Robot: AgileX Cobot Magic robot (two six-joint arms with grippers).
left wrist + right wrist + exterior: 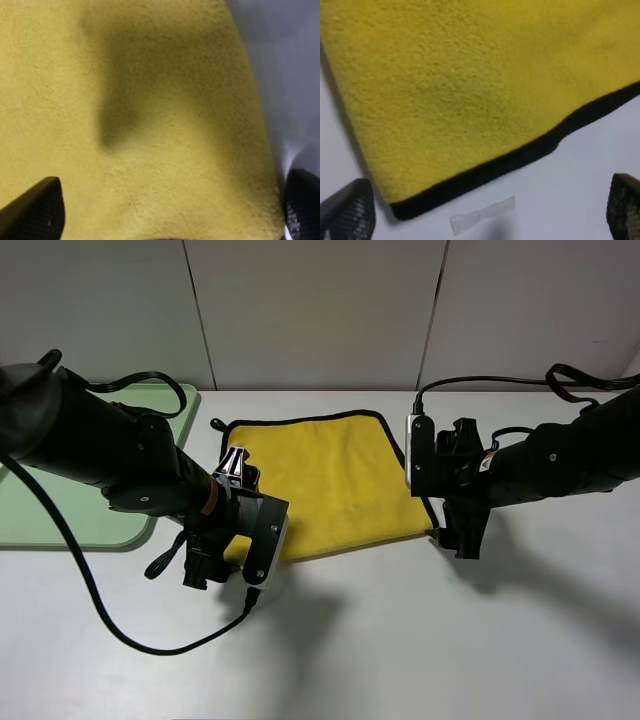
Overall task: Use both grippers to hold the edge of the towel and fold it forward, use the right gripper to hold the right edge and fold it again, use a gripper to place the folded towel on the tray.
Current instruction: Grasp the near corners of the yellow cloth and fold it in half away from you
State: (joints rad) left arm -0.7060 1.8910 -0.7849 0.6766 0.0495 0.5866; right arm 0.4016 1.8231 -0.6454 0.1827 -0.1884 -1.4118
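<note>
Towel: the towel (330, 480) is lying folded in half on the white desk (400, 640), just right of the tray (70, 525) and not on it.
Left end effector: the left end effector (220, 560) is hanging low over the towel's near left corner, its fingers standing wide apart.
Right end effector: the right end effector (452, 538) is hovering at the near right corner, fingers spread just as wide, pinching nothing.
Exterior high alone: is showing both arms, the tray and the towel's small corner loop (217, 424).
Left wrist alone: is showing yellow pile (150, 125) filling the gap between the two fingers (35, 210). I cannot tell whether they are touching it.
Right wrist alone: is showing the black-trimmed edge of the towel (520, 155) lying on bare desk between the fingers (347, 212), with a small clear strip (482, 215) just beside the corner.
</note>
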